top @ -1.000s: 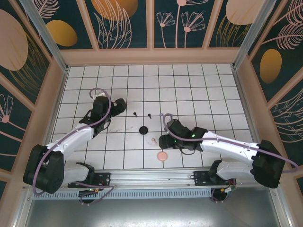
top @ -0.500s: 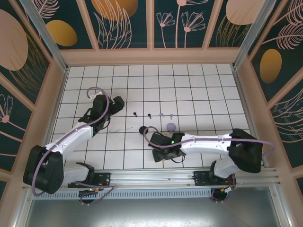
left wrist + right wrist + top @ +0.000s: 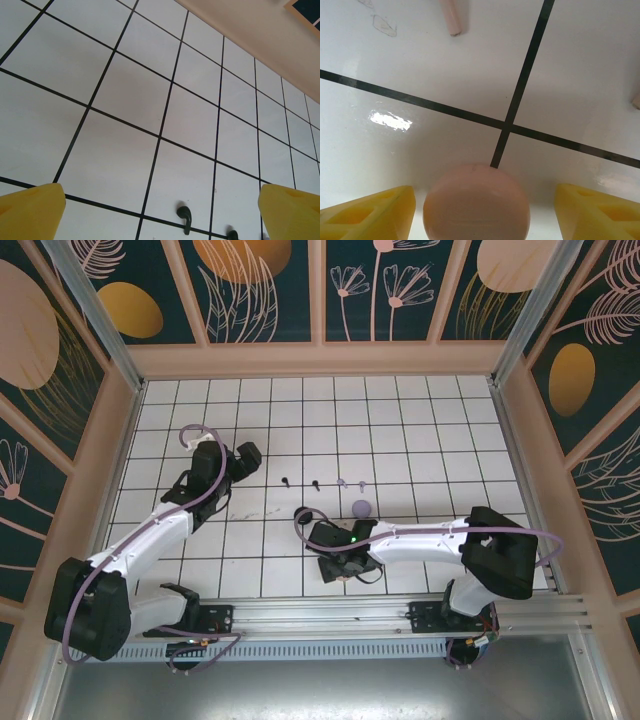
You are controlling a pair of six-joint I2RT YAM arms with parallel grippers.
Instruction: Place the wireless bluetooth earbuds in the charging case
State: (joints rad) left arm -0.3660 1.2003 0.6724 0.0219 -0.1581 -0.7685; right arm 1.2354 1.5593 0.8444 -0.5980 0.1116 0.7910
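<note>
Earbuds (image 3: 286,481) lie loose, none cased yet; right gripper (image 3: 482,210) straddles the near pink case (image 3: 476,200), jaws apart, not gripping; left gripper (image 3: 160,212) wide open, empty

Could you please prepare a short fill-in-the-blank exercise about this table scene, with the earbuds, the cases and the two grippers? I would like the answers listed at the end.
1. In the right wrist view, the round case between the fingers of the right gripper is ____ in colour.
2. The left wrist view shows two ____ earbuds lying on the white tiles.
3. The left gripper holds nothing; its jaws stand ____.
Answers: pink; black; open.
</note>
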